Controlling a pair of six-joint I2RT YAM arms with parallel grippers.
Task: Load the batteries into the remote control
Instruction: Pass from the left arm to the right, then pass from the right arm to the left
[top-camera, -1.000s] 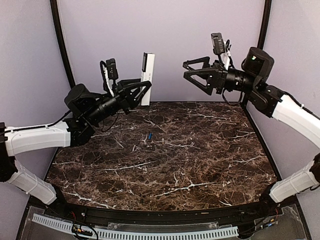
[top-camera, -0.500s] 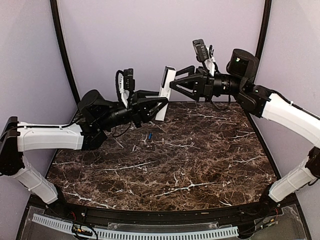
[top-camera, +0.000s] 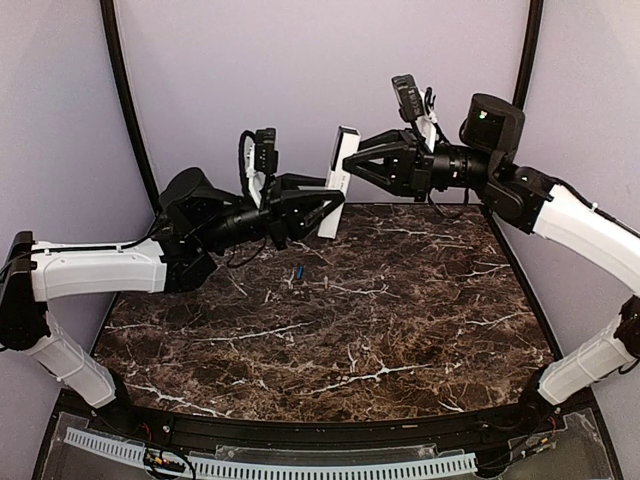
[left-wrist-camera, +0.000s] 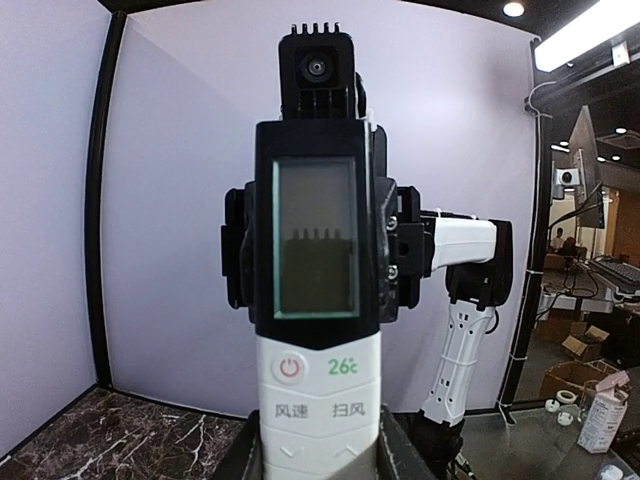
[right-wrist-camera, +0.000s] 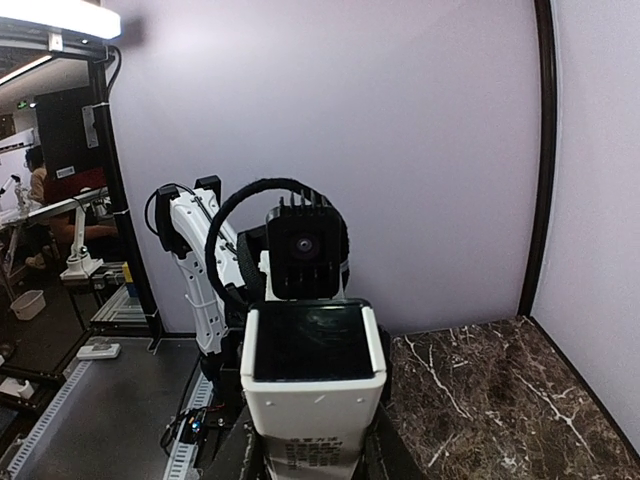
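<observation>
The white remote control (top-camera: 338, 186) hangs tilted in the air above the far edge of the table, held between both arms. My left gripper (top-camera: 328, 208) is shut on its lower part; in the left wrist view the remote control (left-wrist-camera: 318, 340) shows its screen and buttons, with the dark fingers (left-wrist-camera: 225, 462) flanking it. My right gripper (top-camera: 352, 166) is shut on its upper end; in the right wrist view the remote control (right-wrist-camera: 313, 390) fills the gap between the fingers (right-wrist-camera: 238, 455). One blue battery (top-camera: 298, 272) lies on the marble table (top-camera: 400, 320).
Purple walls close in the table at the back and sides, with black posts (top-camera: 125, 100) at the corners. A white cable strip (top-camera: 270, 465) runs along the near edge. The right arm's black jaws (left-wrist-camera: 400, 250) show behind the remote in the left wrist view.
My left arm carried the remote rightward and tilted it. My right gripper came in from the right, wide open, and closed on the remote's upper end.
</observation>
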